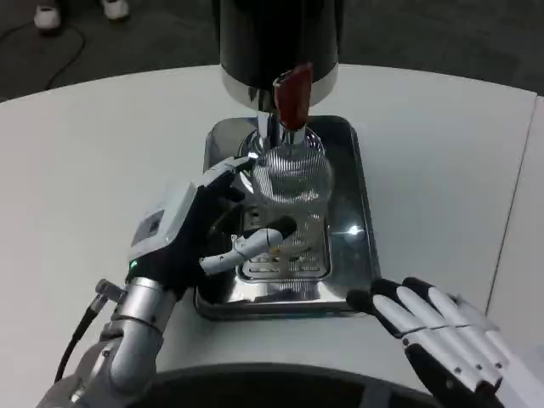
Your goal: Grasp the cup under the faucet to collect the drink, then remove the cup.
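Holding the ribbed clear cup (293, 183) under the faucet (291, 98) on the steel drip tray (361, 229), my left robot hand (200, 229) wrapped its left side. My right robot hand (442, 336) lay spread on the table (85, 153), near right. Filling seemed not yet underway; next I'd set it in place, upright.

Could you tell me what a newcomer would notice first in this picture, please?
The red tap lever on the black dispenser at top centre stands out. Below it, the left robot hand grips a clear ribbed cup on the shiny tray. The right robot hand lies open at lower right.
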